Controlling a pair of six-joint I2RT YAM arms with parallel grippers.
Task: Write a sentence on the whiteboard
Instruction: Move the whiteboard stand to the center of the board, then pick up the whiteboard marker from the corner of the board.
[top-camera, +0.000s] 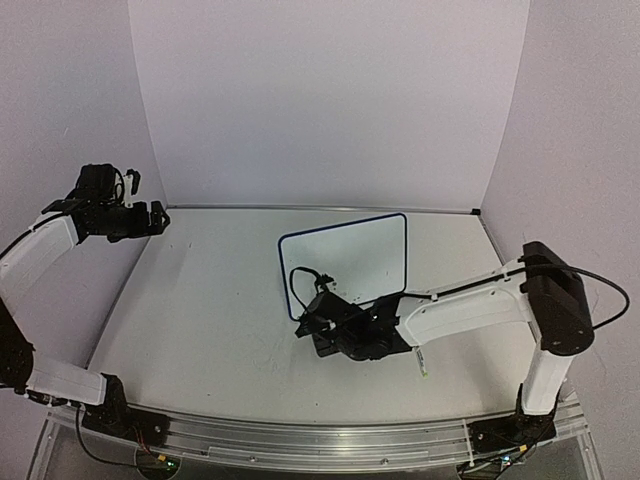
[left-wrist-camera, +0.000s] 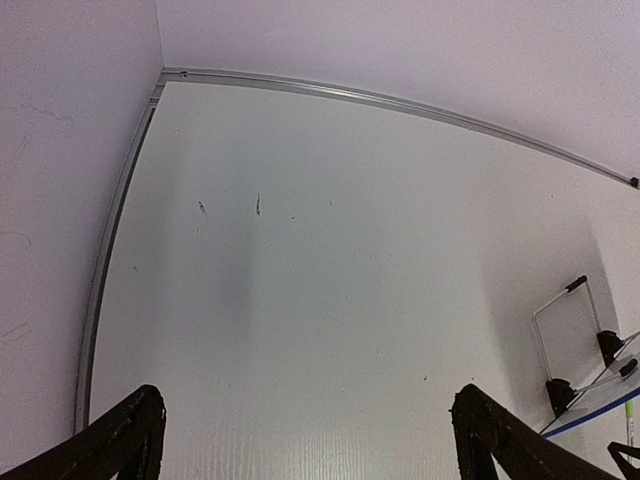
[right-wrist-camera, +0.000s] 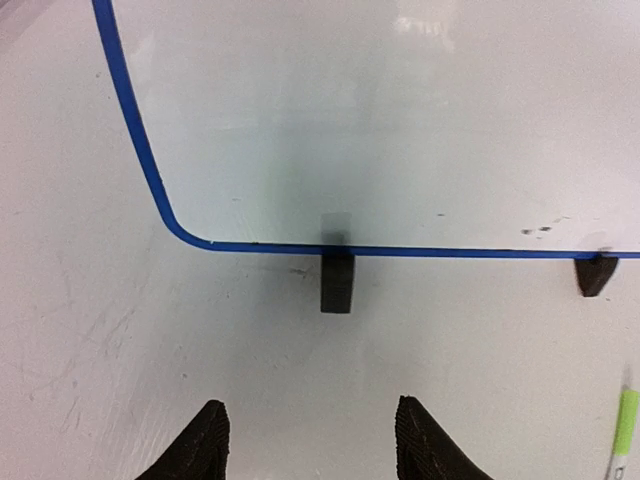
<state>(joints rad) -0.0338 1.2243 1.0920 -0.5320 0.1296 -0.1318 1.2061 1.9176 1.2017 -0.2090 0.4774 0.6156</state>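
1. White laminate table (top-camera: 200, 330) takes up the middle of the top view, scuffed in places.
2. Blue-framed, the whiteboard (top-camera: 350, 255) stands just right of centre, its long axis running left to right. Its face shows a few dark specks and no green words, so I judge the sentence not yet begun.
3. Dark and low, the right claw (right-wrist-camera: 310, 412) sits just below the board's lower left corner in the top view. In its wrist view the fingers are parted with nothing between them, and the board's bottom edge lies straight ahead, across the upper frame.
4. At upper left, the left claw (top-camera: 158, 218) hangs well apart from the board, fingers spread wide and empty.
5. Green and white, the marker (right-wrist-camera: 626, 420) lies on the table at the lower right edge of the right wrist view. It is right of the fingers, with its long axis running roughly up-frame. The right arm is far nearer, and the next move likely needs a shift rightward to reach it.
6. Two black feet (right-wrist-camera: 337, 283) prop the board's lower edge.
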